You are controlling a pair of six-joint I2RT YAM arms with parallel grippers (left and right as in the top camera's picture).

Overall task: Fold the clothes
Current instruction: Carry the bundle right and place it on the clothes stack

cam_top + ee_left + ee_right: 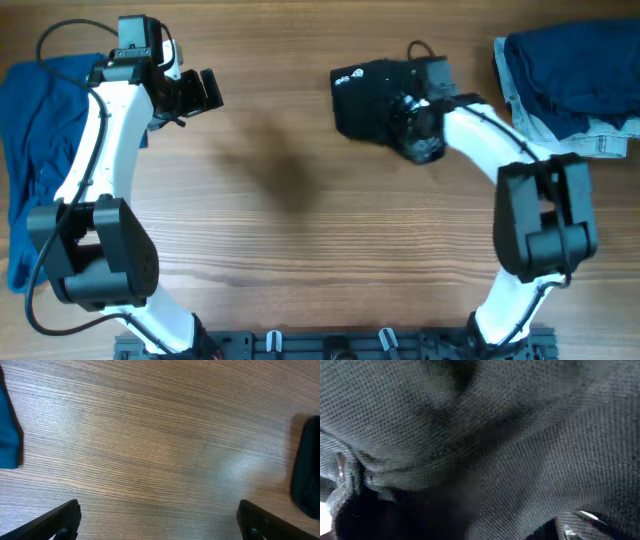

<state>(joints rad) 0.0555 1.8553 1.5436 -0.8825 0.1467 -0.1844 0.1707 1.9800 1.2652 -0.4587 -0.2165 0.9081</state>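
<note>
A black shirt (365, 95) with small white logos lies bunched at the table's middle back. My right gripper (412, 128) is down on its right edge. The right wrist view is filled by black mesh cloth (485, 430), with only one finger (582, 526) showing at the bottom right; the jaws stand wide and I see no cloth pinched between them. A bright-blue garment (35, 150) lies at the left edge. My left gripper (203, 92) hovers open over bare wood to its right, its jaws (159, 512) empty. The blue cloth (7, 435) and the black shirt (306, 470) show at the sides.
A pile of dark blue and denim clothes (565, 75) sits at the back right corner. Bare wooden table (290, 230) spreads between the two arms. The arms' bases stand at the front edge.
</note>
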